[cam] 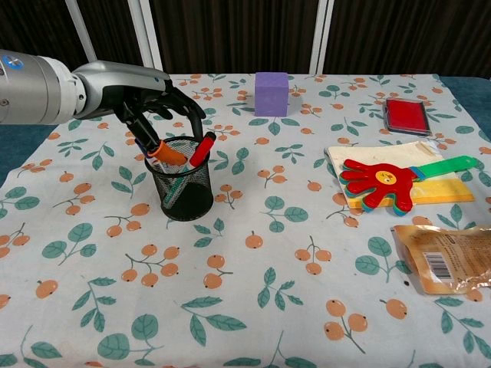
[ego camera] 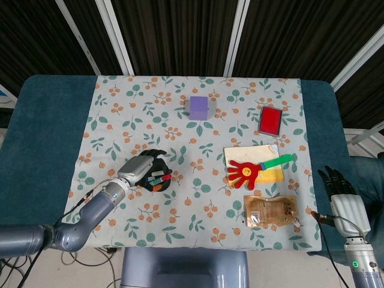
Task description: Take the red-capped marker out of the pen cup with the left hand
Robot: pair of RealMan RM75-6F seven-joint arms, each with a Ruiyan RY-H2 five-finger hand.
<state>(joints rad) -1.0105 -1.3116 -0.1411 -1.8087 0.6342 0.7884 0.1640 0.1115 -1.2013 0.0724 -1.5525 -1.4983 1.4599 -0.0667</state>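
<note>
One black mesh pen cup point(cam: 182, 188) stands on the floral cloth point(cam: 253, 307), and everything else can be placed from it. In the cup there is one red-capped marker point(cam: 201, 149), leaning toward the cup's right rim with its cap above the edge, one orange-capped marker point(cam: 168, 152) at the left rim, and further pens whose number cannot be told. Beyond the cup and to its right sits one purple block point(cam: 271, 93); far right of the cup lie one red flat case point(cam: 406, 115), one red hand-shaped clapper point(cam: 383, 182) with a green handle on one yellow pad point(cam: 437, 188), and, nearer the camera, one brown snack pouch point(cam: 449, 259). The left hand point(cam: 146, 96) reaches in from the cup's left and hangs over its mouth, fingers point(cam: 140, 130) spread and curved down; the hand grasps the orange-capped marker near its cap. The red-capped marker sits in the cup, ungrasped. Only the head view shows the right hand point(ego camera: 339, 187), well right of the cup off the cloth, fingers extended and empty.
</note>
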